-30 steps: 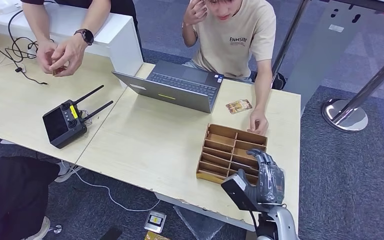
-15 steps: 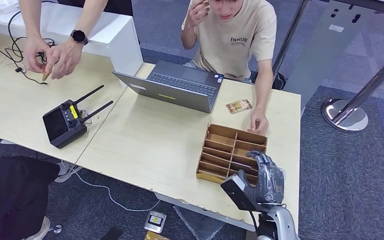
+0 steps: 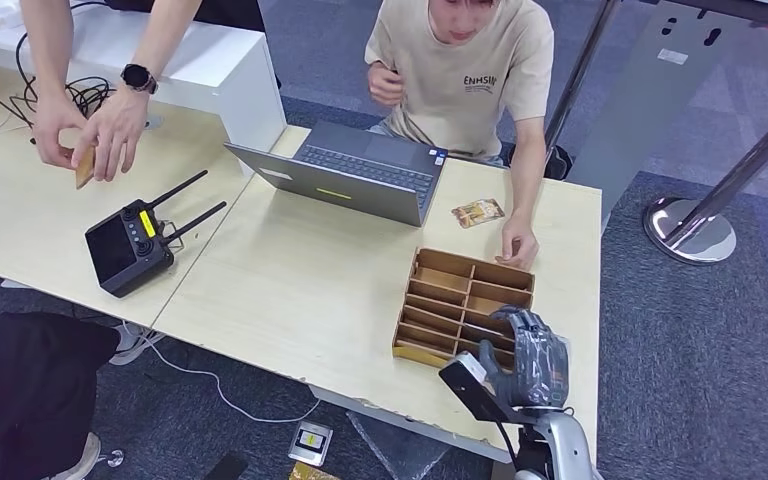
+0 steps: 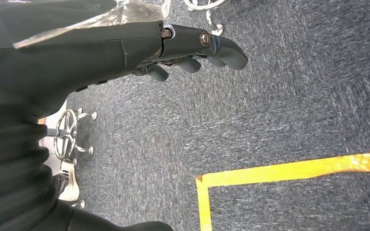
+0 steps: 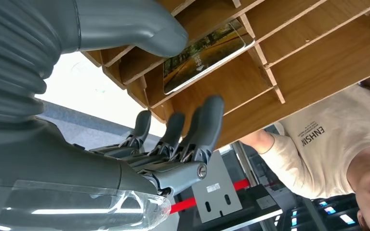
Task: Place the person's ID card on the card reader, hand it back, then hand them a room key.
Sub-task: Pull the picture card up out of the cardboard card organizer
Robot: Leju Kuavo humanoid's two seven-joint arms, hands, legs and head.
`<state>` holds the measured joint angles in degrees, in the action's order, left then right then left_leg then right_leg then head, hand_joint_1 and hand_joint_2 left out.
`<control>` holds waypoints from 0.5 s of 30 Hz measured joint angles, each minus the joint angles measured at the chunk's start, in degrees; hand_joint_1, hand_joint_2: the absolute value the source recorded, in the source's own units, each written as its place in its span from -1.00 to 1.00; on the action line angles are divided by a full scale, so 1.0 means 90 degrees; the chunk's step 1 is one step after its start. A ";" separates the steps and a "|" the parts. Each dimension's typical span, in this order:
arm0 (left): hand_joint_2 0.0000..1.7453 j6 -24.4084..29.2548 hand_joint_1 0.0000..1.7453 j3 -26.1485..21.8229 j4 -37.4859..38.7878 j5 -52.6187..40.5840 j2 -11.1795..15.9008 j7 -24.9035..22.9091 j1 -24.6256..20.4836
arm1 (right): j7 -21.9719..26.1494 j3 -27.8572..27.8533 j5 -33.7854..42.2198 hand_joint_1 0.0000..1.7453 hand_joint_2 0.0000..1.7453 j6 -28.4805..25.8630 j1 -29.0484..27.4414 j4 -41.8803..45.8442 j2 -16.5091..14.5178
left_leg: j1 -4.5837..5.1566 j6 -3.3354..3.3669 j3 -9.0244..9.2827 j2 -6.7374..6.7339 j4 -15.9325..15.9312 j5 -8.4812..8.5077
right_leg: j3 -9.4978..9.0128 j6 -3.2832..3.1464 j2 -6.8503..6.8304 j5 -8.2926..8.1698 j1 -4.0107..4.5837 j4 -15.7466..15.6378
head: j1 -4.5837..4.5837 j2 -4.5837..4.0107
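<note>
Three people are at the table (image 3: 290, 290): one seated at its far edge, one standing at its far left corner, one at its near left. On it sit one laptop (image 3: 352, 178), one wooden tray (image 3: 460, 300) near the right front corner and one card (image 3: 477, 212) at the far edge. A second card (image 5: 203, 54) lies in a tray slot. The right hand (image 3: 530, 352), empty with fingers apart, hovers over the tray's front, seemingly a little lower than before. The left hand (image 4: 192, 48), empty and loosely extended, hangs over carpet.

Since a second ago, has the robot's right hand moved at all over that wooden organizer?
Yes, slightly. The right hand has dipped a little over the wooden organizer, near its front edge.
</note>
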<state>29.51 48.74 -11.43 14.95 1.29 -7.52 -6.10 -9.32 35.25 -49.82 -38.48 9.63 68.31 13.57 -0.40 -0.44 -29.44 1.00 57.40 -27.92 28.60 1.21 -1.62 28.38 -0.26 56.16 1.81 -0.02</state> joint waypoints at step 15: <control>1.00 0.0000 -1.00 0.0000 0.0000 0.0000 -0.0025 0.0000 0.0000 | -0.0050 0.0014 -0.0084 1.00 1.00 0.0016 0.0047 -0.0192 0.0000 | 0.0000 0.0000 0.0001 0.0000 0.0000 0.0000 | 0.0000 0.0000 0.0000 0.0000 0.0000 0.0000 | 0.0000 0.0000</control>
<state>29.51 48.74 -11.43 14.95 1.07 -7.52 -6.10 -9.77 35.38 -50.58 -38.33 10.06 66.58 13.57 -0.40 -0.44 -29.43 1.00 57.40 -27.92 28.60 1.21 -1.62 28.38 -0.26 56.16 1.81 -0.02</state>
